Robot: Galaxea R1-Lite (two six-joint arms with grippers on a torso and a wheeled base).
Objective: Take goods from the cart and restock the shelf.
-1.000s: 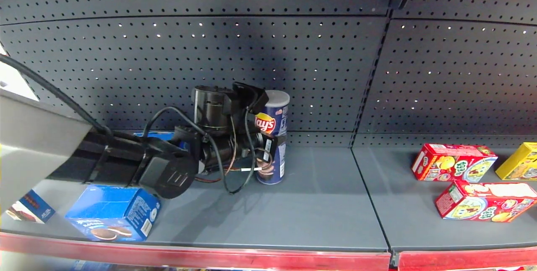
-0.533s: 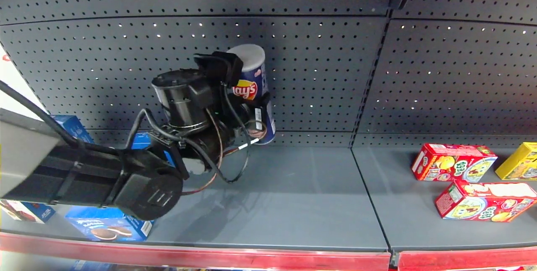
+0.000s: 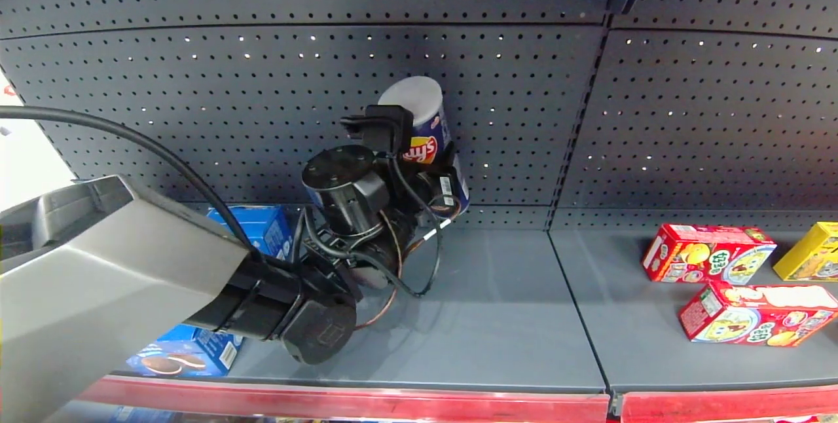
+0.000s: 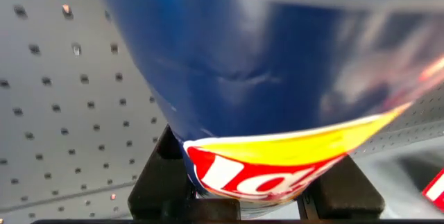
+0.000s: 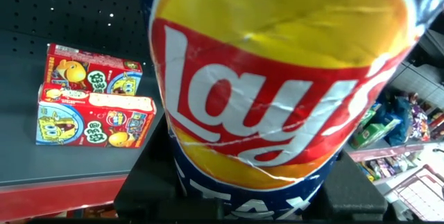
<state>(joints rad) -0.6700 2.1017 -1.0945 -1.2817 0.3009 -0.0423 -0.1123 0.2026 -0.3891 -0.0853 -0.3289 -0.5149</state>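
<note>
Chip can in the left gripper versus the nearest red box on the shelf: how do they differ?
The chip can is a blue cylinder with a white lid; the red box is a flat rectangular carton. The chip can hangs tilted above the shelf in the left gripper; the red box lies flat on it. Both are snack packs.

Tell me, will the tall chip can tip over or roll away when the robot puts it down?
Probably tippy: the chip can is tall and narrow, and the left gripper holds it tilted above the shelf. On its side it would likely roll, being round.
</note>
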